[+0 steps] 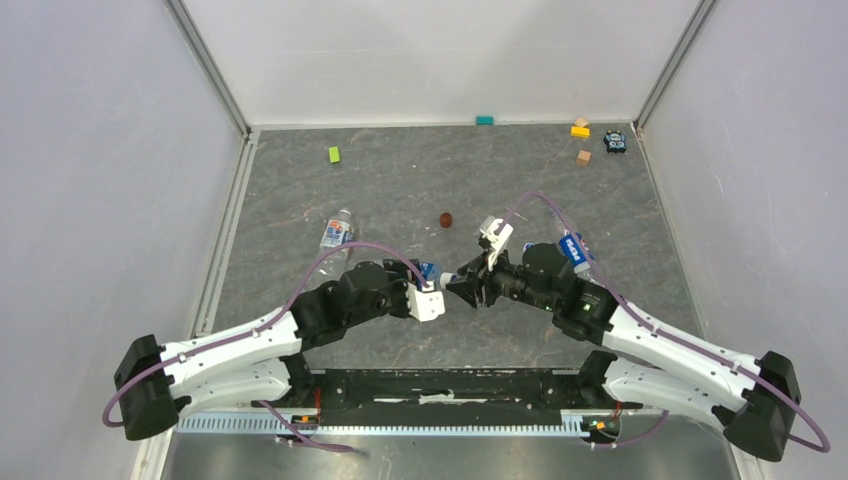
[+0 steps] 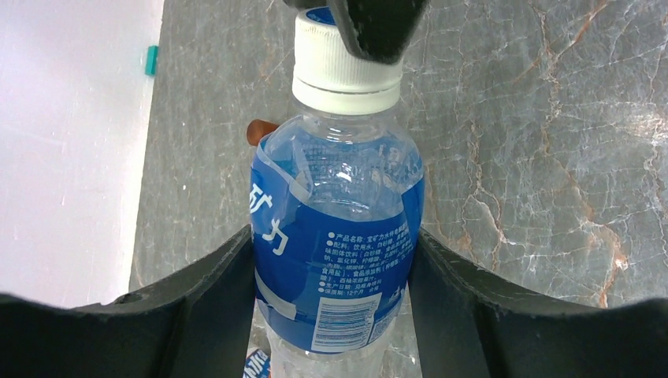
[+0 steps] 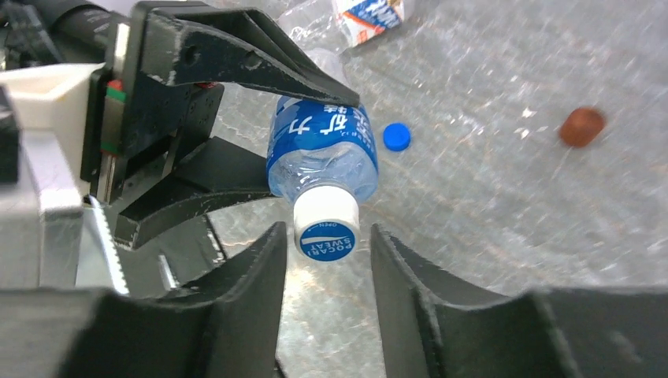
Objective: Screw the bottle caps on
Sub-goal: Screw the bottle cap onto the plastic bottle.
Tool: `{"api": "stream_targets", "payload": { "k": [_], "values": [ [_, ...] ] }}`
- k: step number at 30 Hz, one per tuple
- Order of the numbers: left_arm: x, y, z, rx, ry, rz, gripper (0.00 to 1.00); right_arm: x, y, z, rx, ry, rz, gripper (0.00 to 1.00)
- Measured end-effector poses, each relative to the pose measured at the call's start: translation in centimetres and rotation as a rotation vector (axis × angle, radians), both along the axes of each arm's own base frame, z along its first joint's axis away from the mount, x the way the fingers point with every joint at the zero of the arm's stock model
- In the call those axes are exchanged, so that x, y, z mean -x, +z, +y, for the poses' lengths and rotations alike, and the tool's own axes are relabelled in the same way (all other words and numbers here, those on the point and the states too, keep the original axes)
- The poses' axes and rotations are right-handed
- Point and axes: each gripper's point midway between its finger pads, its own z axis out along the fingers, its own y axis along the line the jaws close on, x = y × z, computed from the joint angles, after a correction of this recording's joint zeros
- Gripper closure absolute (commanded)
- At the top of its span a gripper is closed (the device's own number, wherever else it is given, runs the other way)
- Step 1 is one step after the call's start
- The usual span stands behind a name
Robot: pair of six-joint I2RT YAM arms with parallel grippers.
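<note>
Our right gripper (image 3: 328,236) has its two fingers a little apart on either side of the white cap (image 2: 346,75), with a thin gap showing on each side in the right wrist view. That cap sits on the neck of a clear bottle (image 3: 323,146) with a blue label, lying sideways above the table (image 1: 400,190) with its cap end towards the right gripper. Our left gripper (image 2: 334,240) pinches the bottle across its labelled body, one finger on each side. We cannot tell whether there is any liquid inside. Just beside the held bottle, a solid blue cap (image 3: 397,136) lies loose on the table, and another lies by our right arm, so we count three caps. A second bottle (image 1: 337,231) lies on the table beyond our left arm, and a third bottle (image 1: 574,250) lies partly hidden behind our right arm, making three bottles. A red-brown disc (image 1: 446,220) rests near the middle, past the grippers and apart from them. Along the far edge we see a green block (image 1: 334,154), a teal block (image 1: 484,120), a yellow block (image 1: 580,131) and a tan block (image 1: 583,157), with a small dark toy (image 1: 614,142) in the far right corner.
</note>
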Motion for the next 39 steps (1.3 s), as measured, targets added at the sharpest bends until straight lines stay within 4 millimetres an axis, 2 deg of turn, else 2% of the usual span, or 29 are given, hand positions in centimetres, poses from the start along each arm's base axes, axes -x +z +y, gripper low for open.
{"api": "stream_targets", "payload": {
  "k": [2,9,13,17,20,28,39],
  "values": [
    [0.0,0.2,-0.1,0.007,-0.003,-0.004,0.98,0.0,0.8,-0.4,0.013,0.019,-0.071,0.41],
    [0.5,0.1,-0.6,0.016,-0.038,0.012,0.98,0.6,2.8,-2.0,0.152,0.193,-0.443,0.37],
    [1.1,0.1,-1.1,0.027,-0.072,0.028,0.98,1.2,2.0,-2.6,0.271,0.329,-0.621,0.37],
    [1.5,0.2,-1.5,0.04,-0.097,0.045,0.98,1.8,0.8,-3.0,0.371,0.454,-0.741,0.37],
    [1.8,0.1,-1.8,0.043,-0.114,0.058,0.98,2.1,0.6,-3.0,0.405,0.524,-0.82,0.38],
    [2.1,0.3,-2.2,0.051,-0.136,0.074,0.98,2.8,2.2,-2.1,0.391,0.623,-0.954,0.42],
    [2.2,0.3,-2.2,0.051,-0.137,0.075,0.98,3.4,1.2,-1.2,0.386,0.71,-0.947,0.47]
  ]
}}
